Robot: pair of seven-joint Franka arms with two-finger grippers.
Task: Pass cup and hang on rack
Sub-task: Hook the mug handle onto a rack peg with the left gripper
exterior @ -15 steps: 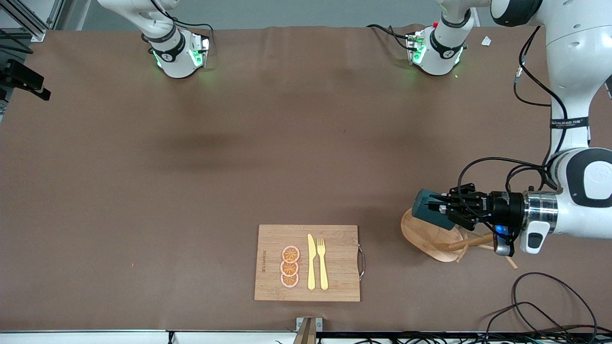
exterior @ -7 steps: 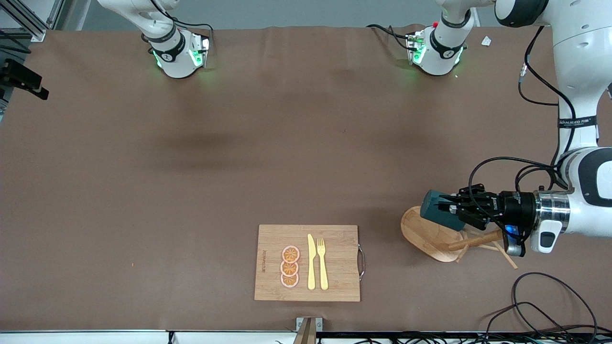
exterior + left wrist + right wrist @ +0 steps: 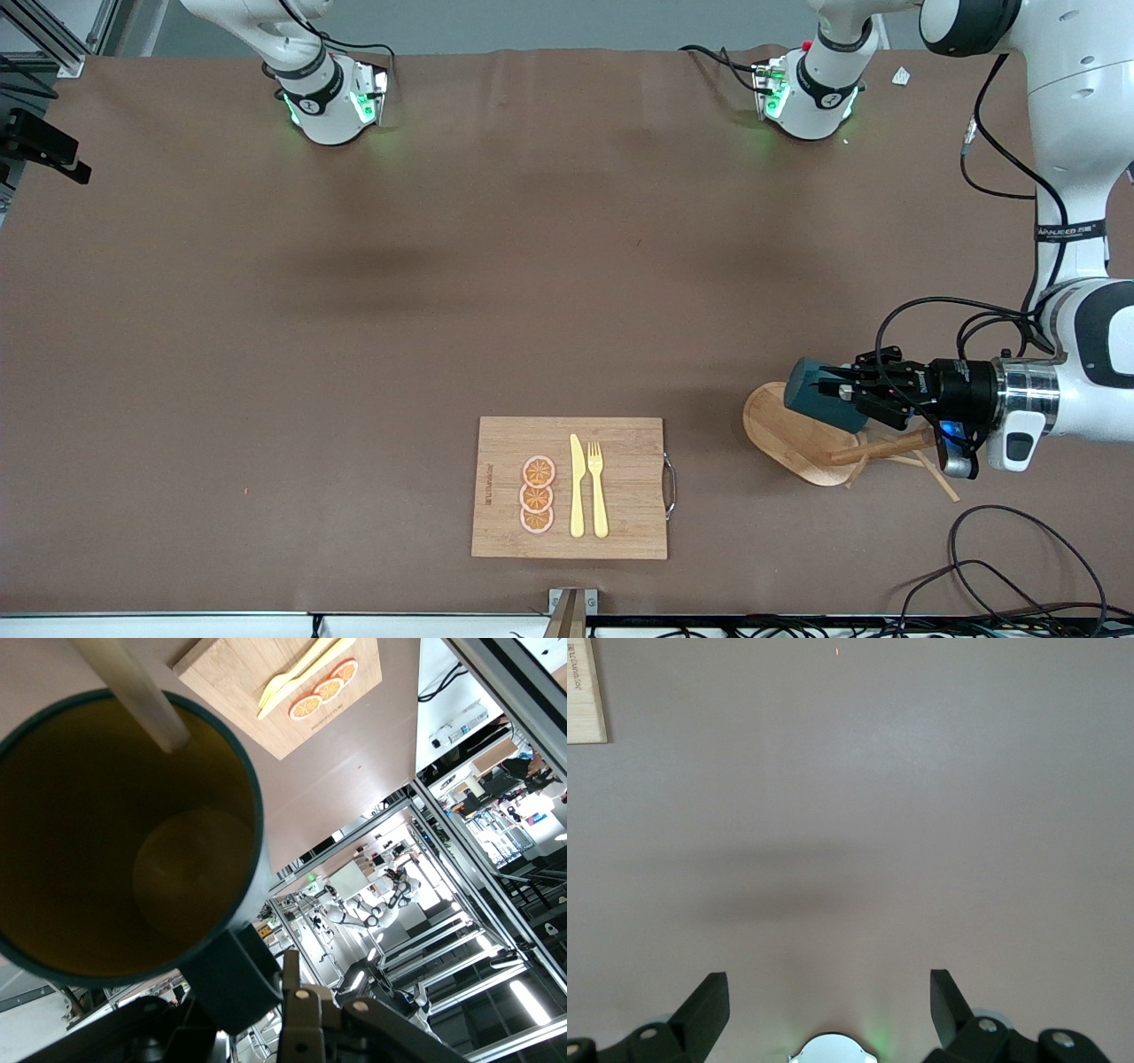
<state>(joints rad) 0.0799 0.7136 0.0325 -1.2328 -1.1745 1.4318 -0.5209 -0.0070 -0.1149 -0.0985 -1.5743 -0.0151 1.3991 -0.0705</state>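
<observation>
The dark teal cup (image 3: 819, 396) lies on its side in the air over the oval base of the wooden rack (image 3: 784, 434), its mouth toward the rack's post (image 3: 881, 446). My left gripper (image 3: 849, 390) is shut on the cup's handle (image 3: 235, 979). In the left wrist view the cup's yellow-brown inside (image 3: 115, 842) fills much of the left half of the picture, and a light wooden peg (image 3: 133, 682) of the rack crosses the cup's rim. My right gripper (image 3: 826, 979) is open and empty, held high over bare table near its own base; it shows at the left edge of the front view.
A wooden cutting board (image 3: 571, 487) with orange slices, a yellow knife and a fork lies near the front edge, toward the right arm's end from the rack. Its corner shows in the right wrist view (image 3: 585, 691). Black cables (image 3: 1019, 567) lie near the rack.
My left gripper has carried the cup toward the left arm's end of the table, closer to the rack's post. The right arm has not moved.
</observation>
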